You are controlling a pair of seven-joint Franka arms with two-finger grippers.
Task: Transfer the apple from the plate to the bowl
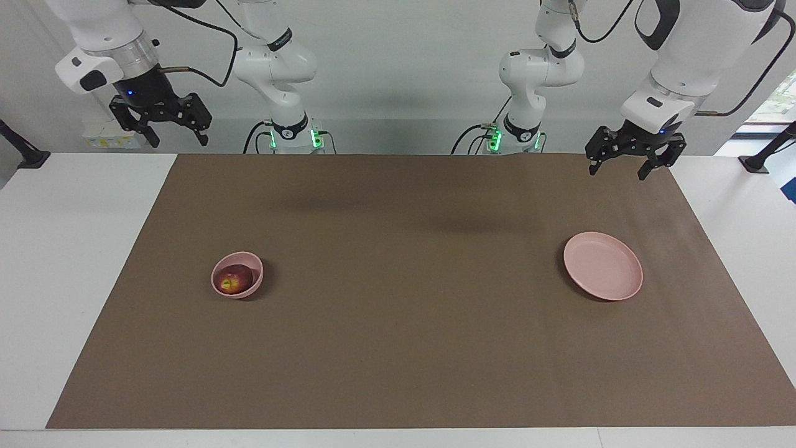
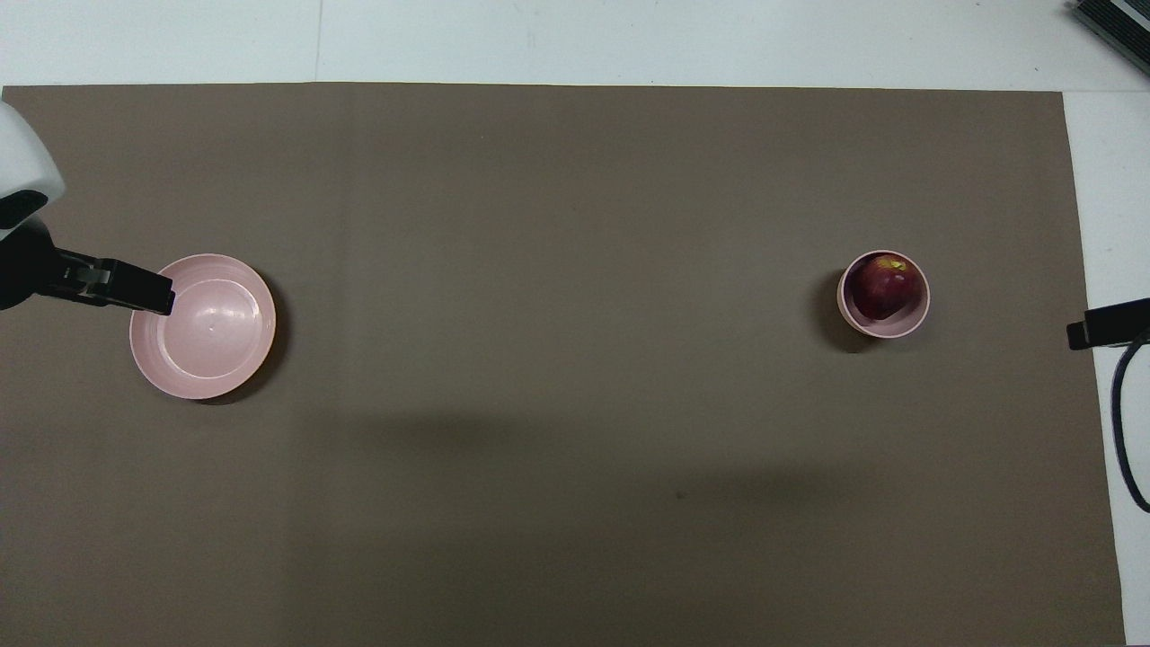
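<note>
The dark red apple [image 1: 235,278] with a yellowish patch lies in the small deep pink bowl [image 1: 216,283], toward the right arm's end of the table; it also shows in the overhead view [image 2: 885,287], inside the bowl [image 2: 917,322]. The wide flat pink plate [image 1: 602,266] stands empty toward the left arm's end and shows in the overhead view [image 2: 207,328]. My left gripper [image 1: 620,169] hangs open and empty, high over the brown mat, apart from the plate. My right gripper [image 1: 176,138] hangs open and empty, high over the right arm's end of the table.
A brown mat [image 1: 398,348] covers most of the white table [image 1: 68,261]. In the overhead view one of the left gripper's fingers [image 2: 135,292] overlaps the plate's rim. Both arm bases stand at the table's edge.
</note>
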